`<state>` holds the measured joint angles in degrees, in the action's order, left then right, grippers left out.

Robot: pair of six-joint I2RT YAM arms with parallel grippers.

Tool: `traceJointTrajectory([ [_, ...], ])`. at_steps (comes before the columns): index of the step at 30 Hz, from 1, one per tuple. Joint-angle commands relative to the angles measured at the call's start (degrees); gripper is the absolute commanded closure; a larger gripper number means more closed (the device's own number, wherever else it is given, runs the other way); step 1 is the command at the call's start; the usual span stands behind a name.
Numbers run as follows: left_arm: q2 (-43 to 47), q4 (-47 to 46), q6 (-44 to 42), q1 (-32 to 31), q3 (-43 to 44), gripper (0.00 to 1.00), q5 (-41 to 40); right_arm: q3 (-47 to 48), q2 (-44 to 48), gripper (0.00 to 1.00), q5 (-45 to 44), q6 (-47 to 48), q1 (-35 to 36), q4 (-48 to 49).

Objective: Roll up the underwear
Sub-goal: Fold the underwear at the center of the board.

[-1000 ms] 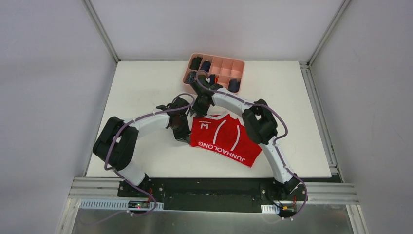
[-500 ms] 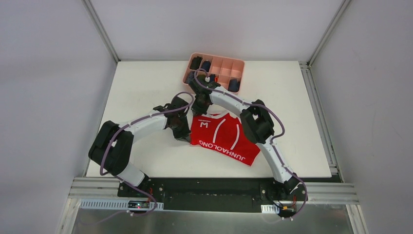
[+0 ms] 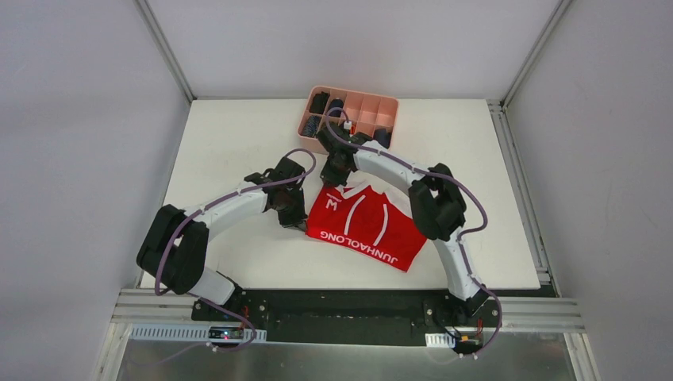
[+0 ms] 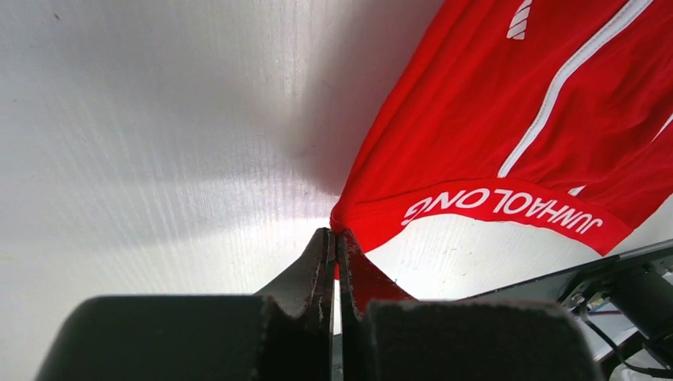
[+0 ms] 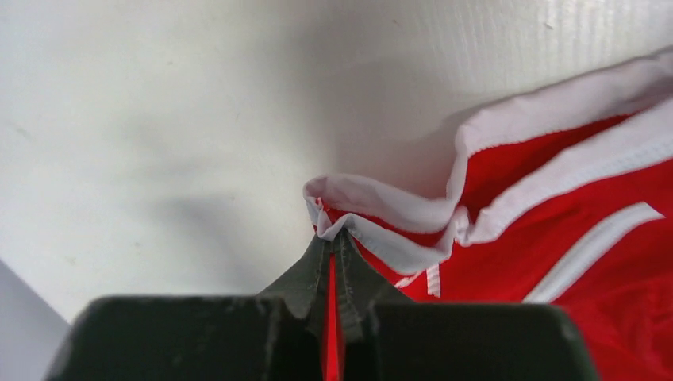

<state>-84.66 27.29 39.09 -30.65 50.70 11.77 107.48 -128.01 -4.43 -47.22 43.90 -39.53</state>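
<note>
since a second ago my right elbow has swung outward. underwear (image 3: 365,226) lies spread on the table (image 3: 230,151), lettered band nearest me. left hand (image 4: 335,232) is clamped on its band corner, right hand (image 5: 333,232) on its white-edged far corner.

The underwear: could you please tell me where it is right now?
In the top view the underwear lies mid-table between the arms, left gripper pinching its band corner, right gripper its far corner, before the pink tray.
</note>
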Motion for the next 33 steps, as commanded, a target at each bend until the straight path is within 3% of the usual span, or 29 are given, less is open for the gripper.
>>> traceJointTrajectory([
  [1,2.67,3.69,-3.82,0.11,2.98,1.00,0.04,-2.40,9.50,1.00,-2.53,0.64,-0.94,2.90],
  [8,5.06,4.91,-3.85,-0.61,6.02,1.00,-1.33,-6.99,17.07,1.00,-3.72,0.80,-1.88,4.27],
  [15,3.87,5.76,-3.06,-2.41,10.98,1.00,2.82,-15.29,26.86,1.00,-6.09,1.68,-3.53,4.60],
  [21,-0.34,8.68,-3.67,-8.96,18.25,1.00,2.67,-27.59,38.81,1.00,-6.97,2.31,-6.35,4.53],
  [33,-14.53,13.77,-4.73,-21.99,37.06,1.00,3.46,-43.35,57.15,1.00,-10.85,1.11,-9.65,1.11],
])
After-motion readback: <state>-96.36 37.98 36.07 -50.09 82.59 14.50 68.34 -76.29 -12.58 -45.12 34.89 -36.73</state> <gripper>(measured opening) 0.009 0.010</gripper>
